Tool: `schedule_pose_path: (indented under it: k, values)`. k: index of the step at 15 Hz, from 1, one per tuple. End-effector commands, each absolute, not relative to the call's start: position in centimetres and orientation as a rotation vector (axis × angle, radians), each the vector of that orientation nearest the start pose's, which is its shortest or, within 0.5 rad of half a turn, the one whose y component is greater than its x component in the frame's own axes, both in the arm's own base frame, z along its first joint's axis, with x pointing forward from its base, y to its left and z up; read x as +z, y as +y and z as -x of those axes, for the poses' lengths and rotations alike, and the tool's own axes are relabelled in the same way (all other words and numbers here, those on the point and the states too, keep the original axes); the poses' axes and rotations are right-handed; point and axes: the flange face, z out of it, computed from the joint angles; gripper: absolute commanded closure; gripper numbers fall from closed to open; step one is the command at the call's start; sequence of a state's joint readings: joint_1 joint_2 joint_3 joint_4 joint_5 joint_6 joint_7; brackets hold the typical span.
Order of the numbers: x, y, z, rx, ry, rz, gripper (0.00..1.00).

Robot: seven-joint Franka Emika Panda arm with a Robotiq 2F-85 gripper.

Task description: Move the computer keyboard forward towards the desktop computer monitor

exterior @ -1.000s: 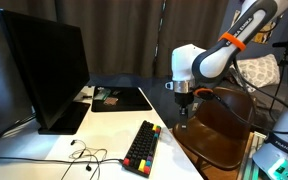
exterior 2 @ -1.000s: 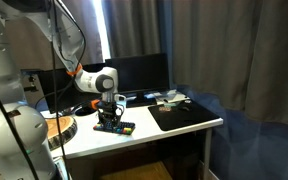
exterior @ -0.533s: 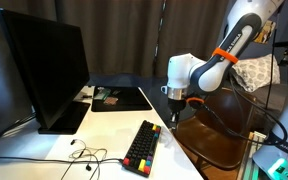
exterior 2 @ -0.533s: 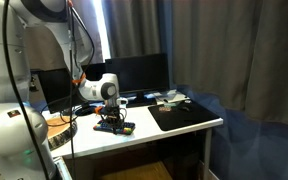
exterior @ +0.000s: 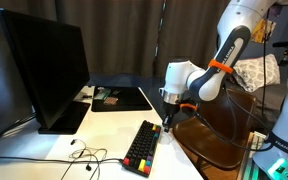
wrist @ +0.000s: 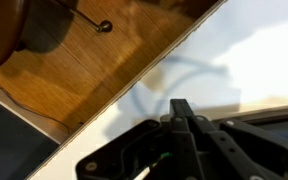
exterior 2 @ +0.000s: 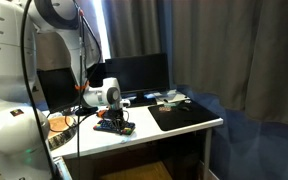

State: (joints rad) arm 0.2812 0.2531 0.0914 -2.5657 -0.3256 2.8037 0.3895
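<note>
The computer keyboard [exterior: 142,147] is long and black with a strip of coloured keys, and lies on the white table in both exterior views [exterior 2: 115,127]. The desktop computer monitor [exterior: 44,70] stands across the table from it, dark, also seen from its front [exterior 2: 134,73]. My gripper [exterior: 169,122] hangs low beside the keyboard's far end, on the side away from the monitor. In the wrist view its fingers [wrist: 181,108] are pressed together over the table [wrist: 249,50] with nothing between them. The keyboard is partly in the wrist view.
A flat black mat [exterior: 121,98] lies behind the keyboard with small items at its back edge. A black cable [exterior: 84,155] curls near the monitor's foot. A brown wooden seat [exterior: 219,135] stands right beside the table edge under the arm.
The fingers have closed from partly open to fully together. The arm has come down and shifted toward the keyboard's far end. The keyboard has not visibly moved.
</note>
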Motion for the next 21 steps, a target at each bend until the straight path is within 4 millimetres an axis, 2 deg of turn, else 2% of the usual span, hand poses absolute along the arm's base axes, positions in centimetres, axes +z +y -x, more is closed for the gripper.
schedule_pose_path:
  k: [1, 8, 12, 18, 21]
  values:
    - [15.5, 18.6, -41.5, -0.101, -0.469, 3.201, 1.0]
    - [14.9, 18.8, -42.1, -0.237, -0.505, 3.191, 1.0]
    - [15.4, 18.9, -42.6, -0.32, -0.481, 3.197, 1.0]
    - [16.5, 19.4, -45.7, -0.467, -0.491, 3.198, 1.0]
    - [15.6, 20.0, -45.9, -0.431, -0.501, 3.201, 1.0]
